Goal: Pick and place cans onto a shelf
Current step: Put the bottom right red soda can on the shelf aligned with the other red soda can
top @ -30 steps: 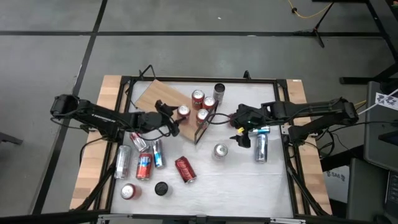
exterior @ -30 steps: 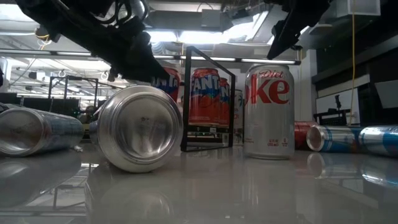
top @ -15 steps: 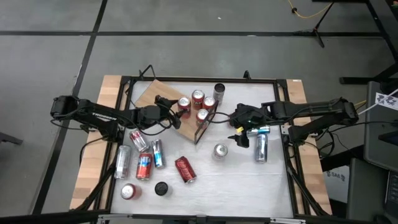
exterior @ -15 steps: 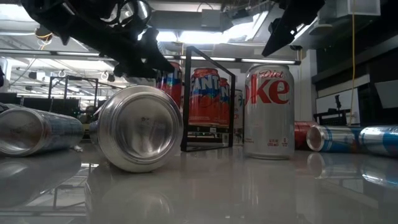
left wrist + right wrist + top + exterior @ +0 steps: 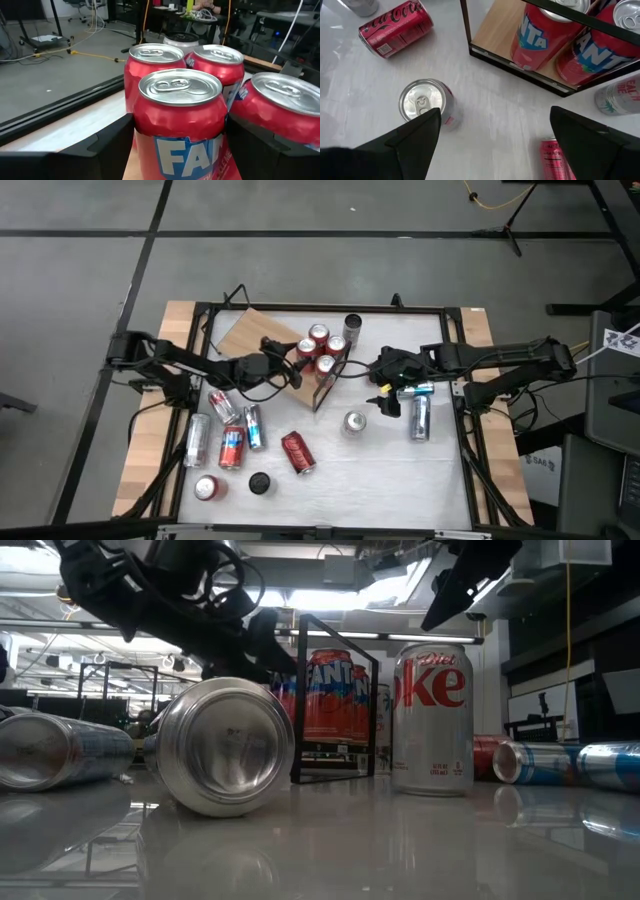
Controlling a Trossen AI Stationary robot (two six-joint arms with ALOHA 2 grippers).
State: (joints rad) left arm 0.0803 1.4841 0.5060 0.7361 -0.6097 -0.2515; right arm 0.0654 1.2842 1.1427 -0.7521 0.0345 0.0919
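Cans (image 5: 318, 350): apparently four red upright on the shelf (image 5: 252, 334).

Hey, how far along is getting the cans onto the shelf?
Done: three red cans stand on the light-brown wooden shelf. In hand: the left gripper has its jaws on a fourth red Fanta can beside them. Left: many cans on the white table, one upright silver can near the open right gripper.
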